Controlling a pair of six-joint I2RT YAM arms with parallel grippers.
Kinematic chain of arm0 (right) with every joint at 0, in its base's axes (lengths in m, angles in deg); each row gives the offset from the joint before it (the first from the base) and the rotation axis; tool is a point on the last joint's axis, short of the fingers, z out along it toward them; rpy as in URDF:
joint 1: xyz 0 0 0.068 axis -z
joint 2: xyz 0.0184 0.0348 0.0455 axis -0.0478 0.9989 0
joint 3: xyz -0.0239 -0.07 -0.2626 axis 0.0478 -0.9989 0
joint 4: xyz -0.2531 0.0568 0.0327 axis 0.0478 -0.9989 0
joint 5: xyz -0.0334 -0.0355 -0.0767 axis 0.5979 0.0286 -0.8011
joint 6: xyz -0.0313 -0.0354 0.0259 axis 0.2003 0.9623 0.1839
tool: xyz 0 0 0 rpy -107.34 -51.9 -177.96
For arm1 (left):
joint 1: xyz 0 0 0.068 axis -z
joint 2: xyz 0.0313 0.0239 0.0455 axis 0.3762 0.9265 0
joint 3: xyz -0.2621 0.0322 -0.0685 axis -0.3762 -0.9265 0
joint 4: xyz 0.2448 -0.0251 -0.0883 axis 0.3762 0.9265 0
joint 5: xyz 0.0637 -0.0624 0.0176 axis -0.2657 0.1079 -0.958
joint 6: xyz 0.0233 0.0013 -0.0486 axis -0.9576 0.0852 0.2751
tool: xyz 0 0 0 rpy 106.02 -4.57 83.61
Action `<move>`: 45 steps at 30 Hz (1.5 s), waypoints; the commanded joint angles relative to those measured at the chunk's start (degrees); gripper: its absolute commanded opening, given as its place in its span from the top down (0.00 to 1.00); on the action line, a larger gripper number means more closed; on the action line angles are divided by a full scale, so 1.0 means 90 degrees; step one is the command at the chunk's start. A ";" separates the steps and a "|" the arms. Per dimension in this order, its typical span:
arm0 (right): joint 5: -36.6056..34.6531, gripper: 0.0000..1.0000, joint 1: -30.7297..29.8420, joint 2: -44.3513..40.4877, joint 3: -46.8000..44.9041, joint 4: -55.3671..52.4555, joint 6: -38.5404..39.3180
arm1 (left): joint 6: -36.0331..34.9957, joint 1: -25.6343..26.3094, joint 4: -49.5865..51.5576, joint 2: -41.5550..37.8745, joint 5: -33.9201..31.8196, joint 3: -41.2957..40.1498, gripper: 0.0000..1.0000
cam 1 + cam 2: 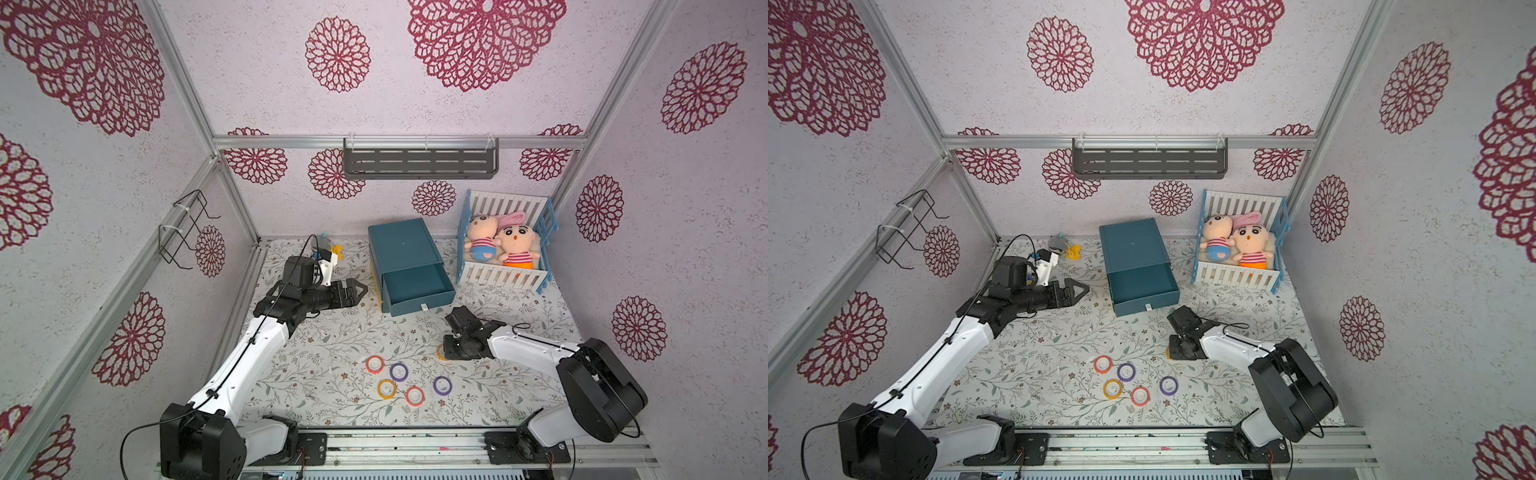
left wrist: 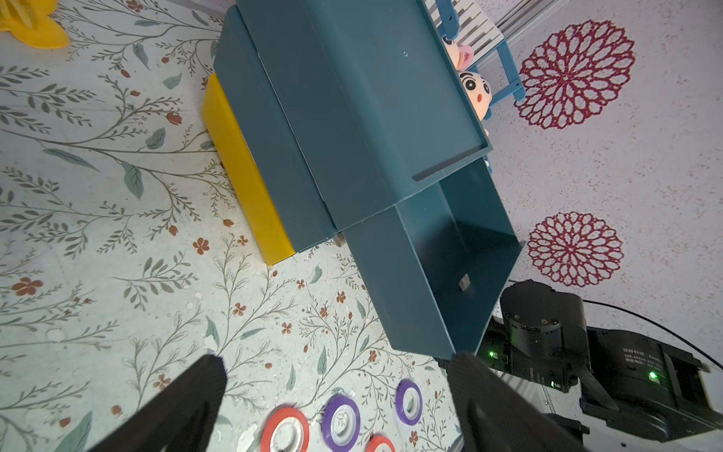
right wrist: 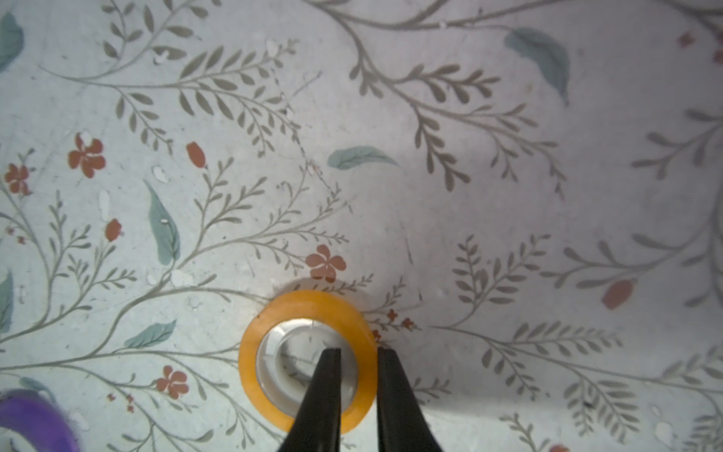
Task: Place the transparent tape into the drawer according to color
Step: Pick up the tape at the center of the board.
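While it stands low over the table (image 3: 508,195), the right gripper (image 3: 358,352) is clamped on the wall of a yellow-orange tape ring (image 3: 309,301). One of its black fingers (image 3: 324,391) is inside the white core, and the other is just outside the coloured band. This ring lies flat on the flowered cloth, and in both top views it is mostly hidden under the gripper, with only an edge visible. Five more rings lie flat in a loose group nearer to the front edge of the table, close together. These are two red-orange rings (image 1: 375,365) (image 1: 414,395), two purple rings (image 1: 398,371) (image 1: 442,385) and a second yellow-orange ring (image 1: 387,388). Behind the right arm the teal drawer (image 1: 415,286) of the small cabinet (image 1: 401,241) is pulled out toward the front, and a yellow part (image 2: 242,172) shows below on the cabinet's side. The left gripper (image 1: 358,291) hangs with its jaws spread wide and holds nothing. It is over the table just beside the cabinet, pointing toward it, and well apart from the rings. A crib (image 1: 505,278) with two dolls stands at the back, beside the cabinet.
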 commanded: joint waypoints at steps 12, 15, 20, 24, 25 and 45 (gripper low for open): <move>-0.0113 1.00 0.0058 -0.0613 -0.0238 -0.0960 -0.0339 | -0.0003 -0.0094 0.0068 -0.0091 0.0017 -0.0056 0.03; -0.0131 1.00 0.0058 -0.0875 -0.0206 -0.1067 -0.0428 | 0.0052 -0.0086 0.0068 -0.0081 0.0076 -0.0086 0.03; -0.0152 1.00 0.0102 -0.1159 -0.0170 -0.1187 -0.0481 | 0.0069 -0.0086 0.0068 -0.0081 0.0086 -0.0105 0.03; -0.0157 1.00 0.0146 -0.1285 -0.0149 -0.1219 -0.0485 | 0.0092 -0.0081 0.0048 -0.0062 0.0086 -0.0096 0.03; -0.0138 1.00 0.0150 -0.1286 -0.0150 -0.1225 -0.0471 | 0.0103 -0.0077 0.0048 -0.0062 0.0086 -0.0096 0.03; -0.0282 0.71 0.0598 -0.0742 0.0125 -0.1176 0.0089 | 0.0024 -0.0081 0.0165 -0.0218 0.0018 -0.0103 0.03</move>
